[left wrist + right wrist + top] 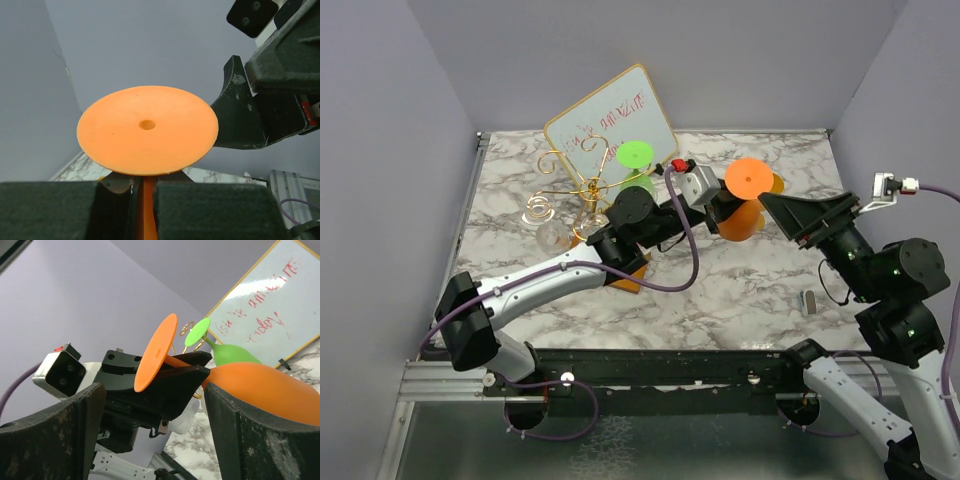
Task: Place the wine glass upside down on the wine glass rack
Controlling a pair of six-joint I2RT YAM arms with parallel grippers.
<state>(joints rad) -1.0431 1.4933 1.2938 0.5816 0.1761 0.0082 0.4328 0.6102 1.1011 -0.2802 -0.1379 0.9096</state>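
The wine glass is orange plastic, held foot-up: its round foot (750, 177) (147, 130) (156, 354) sits above the bowl (741, 221) (265, 390). My left gripper (718, 207) (146, 210) is shut on its thin stem, above the marble table's middle. My right gripper (775, 210) (152, 390) stands open just right of the glass, its fingers (237, 112) still short of it. The gold wire wine glass rack (582, 185) stands at the back left, its wooden base (630, 281) partly hidden under my left arm.
A green wine glass (636, 160) (227, 354) hangs upside down on the rack. A clear glass (550, 236) is at the rack's left side. A tilted whiteboard (610, 125) (270, 310) leans behind. A small grey piece (810, 300) lies on the table at the right.
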